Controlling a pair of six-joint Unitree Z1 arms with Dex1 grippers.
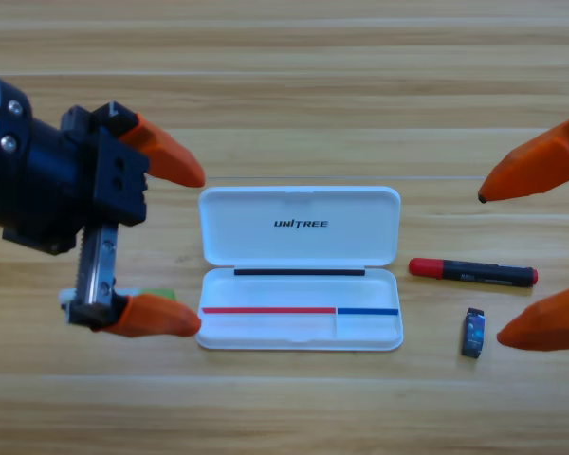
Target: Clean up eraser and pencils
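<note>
My left gripper (185, 246) hangs wide open just left of the open white case (300, 227), its lower jaw covering most of the green pencil (157, 295) from high above, so closing now would pinch only air. My right gripper (498, 265) waits wide at the edge, too high above the table to knock the black pencil (474, 273) and eraser (472, 332).

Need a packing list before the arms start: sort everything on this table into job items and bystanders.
For the job:
black pencil with red cap
eraser
green pencil, mostly hidden under the open left gripper
white case, lying open

Just there:
wooden table
right gripper, open, waiting at the edge
</note>
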